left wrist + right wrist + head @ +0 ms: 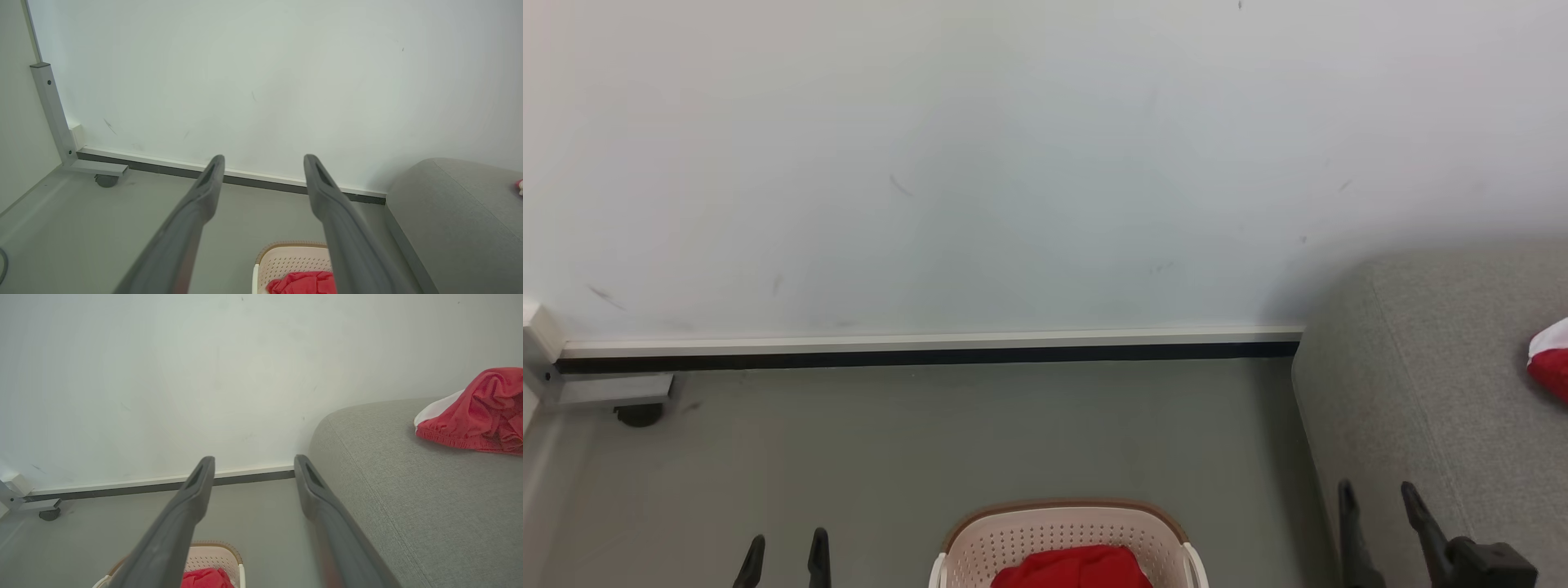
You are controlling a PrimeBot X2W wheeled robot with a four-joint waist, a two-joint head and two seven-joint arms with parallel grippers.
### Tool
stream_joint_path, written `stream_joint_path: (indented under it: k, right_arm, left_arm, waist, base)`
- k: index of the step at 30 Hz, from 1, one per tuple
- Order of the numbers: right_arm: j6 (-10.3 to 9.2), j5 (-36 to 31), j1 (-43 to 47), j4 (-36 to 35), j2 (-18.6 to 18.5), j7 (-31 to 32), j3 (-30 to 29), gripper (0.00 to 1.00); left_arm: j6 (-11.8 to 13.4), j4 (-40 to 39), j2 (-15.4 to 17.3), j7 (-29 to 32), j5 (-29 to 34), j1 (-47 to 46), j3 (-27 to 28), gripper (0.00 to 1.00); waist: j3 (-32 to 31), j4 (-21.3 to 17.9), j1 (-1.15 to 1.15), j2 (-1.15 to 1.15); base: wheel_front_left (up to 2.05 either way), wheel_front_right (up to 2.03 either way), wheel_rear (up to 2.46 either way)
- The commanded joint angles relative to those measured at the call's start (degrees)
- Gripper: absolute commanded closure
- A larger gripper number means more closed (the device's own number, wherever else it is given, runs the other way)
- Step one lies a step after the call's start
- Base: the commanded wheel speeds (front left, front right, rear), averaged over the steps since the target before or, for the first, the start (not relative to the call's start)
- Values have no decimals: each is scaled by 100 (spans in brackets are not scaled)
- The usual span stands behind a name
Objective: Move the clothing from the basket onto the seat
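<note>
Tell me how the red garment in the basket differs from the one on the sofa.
Place: the basket garment lies inside the basket on the floor; the sofa garment rests up on the sofa.
Colour: the basket garment looks all red; the sofa garment has a white panel too.
Both are red, crumpled fabric.

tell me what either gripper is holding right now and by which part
Nothing is held. The left gripper and right gripper are both open and empty; the clothing lies untouched in the basket.
</note>
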Motion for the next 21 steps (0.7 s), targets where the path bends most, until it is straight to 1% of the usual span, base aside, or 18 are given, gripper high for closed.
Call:
stream_joint_path:
  k: [1,6,9,12,21]
  right_arm:
    - [0,-84,82,7,18,-20,63,0]
    - [0,-261,107,-51,23,107,290,0]
    - [0,-338,130,-75,29,182,434,0]
    - [0,-347,116,-50,30,204,529,0]
    - [0,-312,46,58,38,184,580,0]
  left_arm:
    - [-72,27,-61,-24,116,125,108,0]
    - [-352,137,-332,-24,299,329,462,0]
    - [-530,277,-401,-24,452,372,544,0]
    - [-653,411,-461,-25,538,384,615,0]
    - [-829,517,-603,-25,742,252,829,0]
  waist:
    - [-31,21,0,0]
    - [-64,-27,0,0]
    - [-67,-77,0,0]
    - [-61,-136,0,0]
    - [-11,-206,0,0]
  base:
    - [0,0,0]
    - [0,0,0]
    - [0,0,0]
    - [0,0,0]
    - [0,0,0]
